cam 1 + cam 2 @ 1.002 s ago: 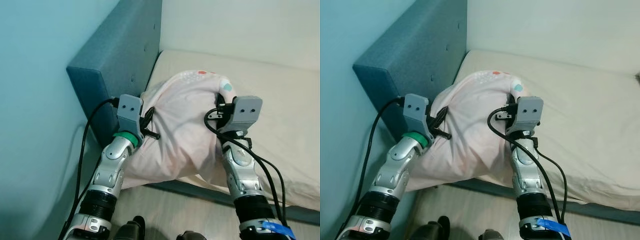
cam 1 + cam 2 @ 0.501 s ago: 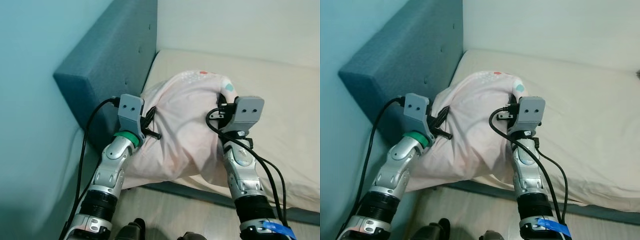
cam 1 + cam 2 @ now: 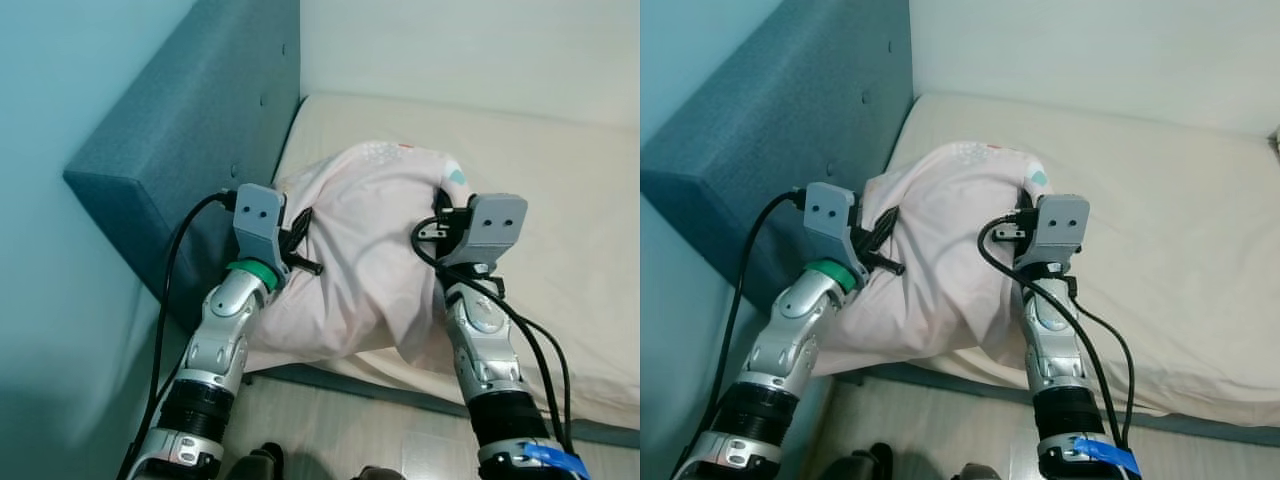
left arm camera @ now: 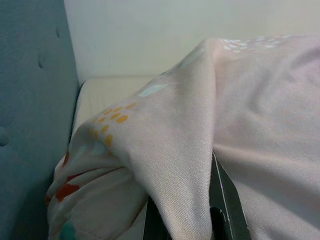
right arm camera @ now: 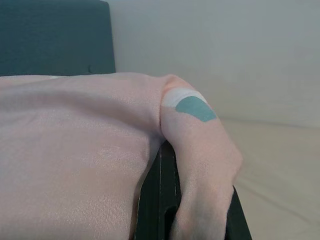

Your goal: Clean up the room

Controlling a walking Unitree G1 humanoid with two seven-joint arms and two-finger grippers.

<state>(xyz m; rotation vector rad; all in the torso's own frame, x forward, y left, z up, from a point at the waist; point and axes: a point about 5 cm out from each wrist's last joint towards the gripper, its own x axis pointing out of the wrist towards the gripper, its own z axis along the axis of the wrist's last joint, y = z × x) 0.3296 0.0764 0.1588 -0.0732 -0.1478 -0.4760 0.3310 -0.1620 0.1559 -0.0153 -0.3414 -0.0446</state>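
No brands, labels or legible writing anywhere.

Pink pillow (image 3: 365, 250), soft woven cotton, bunched and creased, printed with small orange dots, red and teal patches, white flecks near the top. Held up over the bed's head-end corner, beside the headboard, lower edge sagging past the near edge of the bed.

Left gripper (image 3: 296, 232) at the pillow's headboard side; in the left wrist view black fingers (image 4: 226, 197) with a fold of pink cloth draped between them, jaws clamped on the pillow. Grey camera block and green collar on that wrist, black cable looping down.

Right gripper (image 3: 445, 205) at the pillow's far-side corner by the teal patch; in the right wrist view black fingers (image 5: 159, 200) closed on a pinched ridge of cloth, jaws clamped on the pillow. Blue tape low on the right forearm.

Bed (image 3: 560, 200): cream sheet, matte, lightly wrinkled, over a mattress on a dark teal base. Headboard (image 3: 190, 140): teal-grey upholstery, coarse weave, button-tufted, thick square-edged slab.

Room: pale blue-green wall (image 3: 60, 80) behind the headboard, off-white wall along the bed's far side, light wood-look floor (image 3: 330, 430) at the near edge.
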